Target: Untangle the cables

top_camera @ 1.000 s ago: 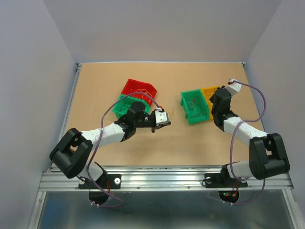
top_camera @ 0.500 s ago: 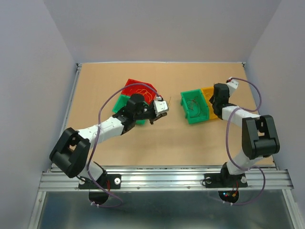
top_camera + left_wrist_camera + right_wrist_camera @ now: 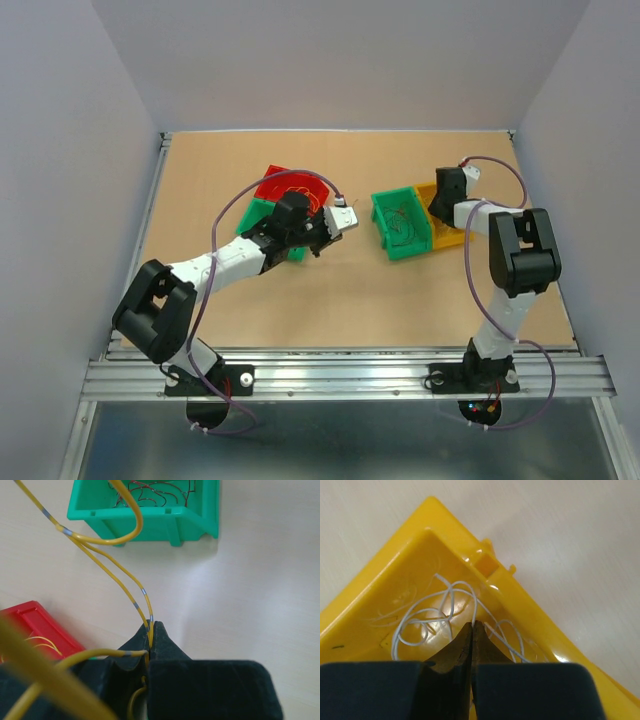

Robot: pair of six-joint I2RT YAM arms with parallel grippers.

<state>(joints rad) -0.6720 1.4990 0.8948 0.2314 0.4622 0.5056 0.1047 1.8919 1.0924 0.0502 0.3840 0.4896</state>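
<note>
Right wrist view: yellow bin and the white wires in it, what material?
Yellow open-top bin: moulded plastic by the look, glossy; bright glare spots on the floor and a moulded slot at the rim. Thin white wires: likely plastic-insulated, smooth, lying in loose curls; the core isn't visible.

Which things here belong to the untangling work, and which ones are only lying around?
Job: yellow wires pinched by left fingers; white wires in yellow bin; dark wires in green bin.
Not job: purple arm cables; metal rail.

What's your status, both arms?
Left gripper shut on yellow cable. Right gripper shut on white cable in yellow bin. Nothing in the way.
</note>
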